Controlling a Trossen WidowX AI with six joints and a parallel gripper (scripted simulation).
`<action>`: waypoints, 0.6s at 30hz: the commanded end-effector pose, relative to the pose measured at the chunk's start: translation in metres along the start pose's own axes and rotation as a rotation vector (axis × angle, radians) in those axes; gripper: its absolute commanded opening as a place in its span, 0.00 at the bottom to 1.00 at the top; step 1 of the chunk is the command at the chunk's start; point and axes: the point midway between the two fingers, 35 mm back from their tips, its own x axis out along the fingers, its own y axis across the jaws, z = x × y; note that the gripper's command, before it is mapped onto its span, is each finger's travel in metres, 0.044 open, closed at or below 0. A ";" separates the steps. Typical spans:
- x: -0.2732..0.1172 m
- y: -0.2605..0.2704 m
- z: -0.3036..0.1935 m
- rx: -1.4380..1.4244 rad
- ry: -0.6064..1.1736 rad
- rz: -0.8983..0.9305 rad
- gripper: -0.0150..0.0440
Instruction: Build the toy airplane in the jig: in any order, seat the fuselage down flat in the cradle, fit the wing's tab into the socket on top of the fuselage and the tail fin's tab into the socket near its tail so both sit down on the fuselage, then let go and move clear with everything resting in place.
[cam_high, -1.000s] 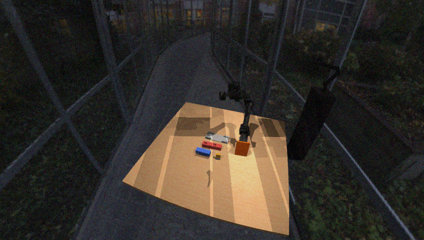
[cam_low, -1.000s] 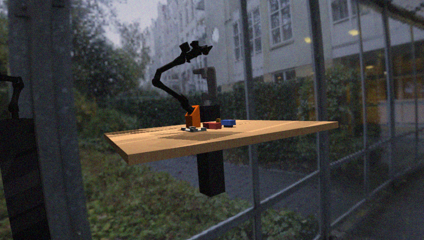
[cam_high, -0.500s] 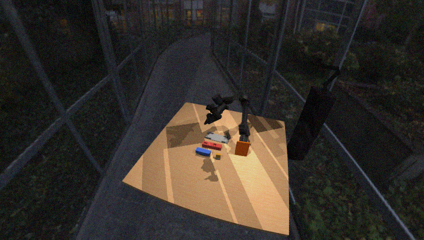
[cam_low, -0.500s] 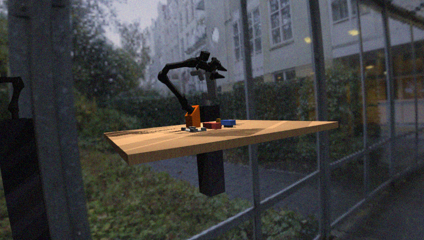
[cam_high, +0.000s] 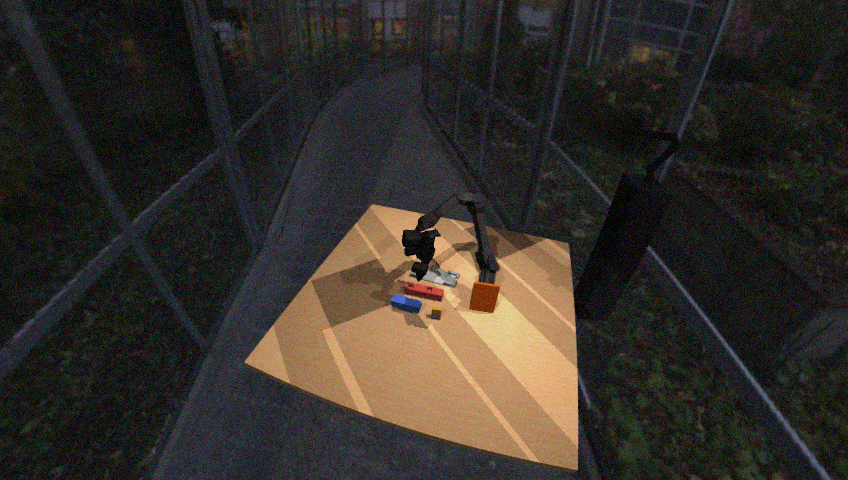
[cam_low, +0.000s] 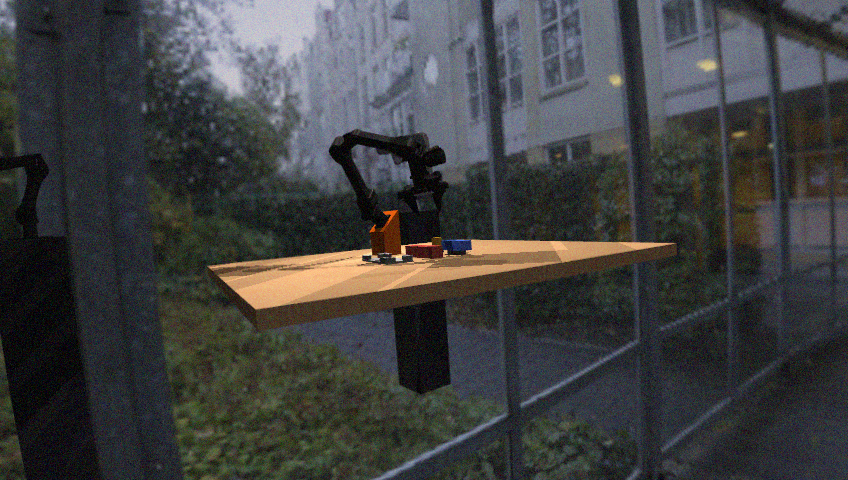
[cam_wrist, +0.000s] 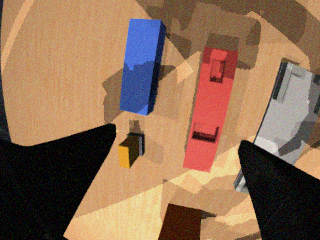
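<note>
Seen from the top view, the hand hangs above the worktop, its fingers spread wide with nothing between them. The red fuselage lies on the wood, sockets facing up, on the near side of the grey cradle and outside it. The blue wing sits nearer still, slightly left, apart from the fuselage. Just right of the wing is the small yellow fin, also unattached; its dark tab shows in the wrist view. An orange block stands to the right, near the cradle.
</note>
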 end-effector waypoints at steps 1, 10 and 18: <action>0.023 -0.028 -0.009 0.015 0.095 -0.145 1.00; 0.064 -0.034 -0.012 0.015 0.095 -0.145 1.00; 0.085 -0.038 -0.015 0.015 0.095 -0.147 1.00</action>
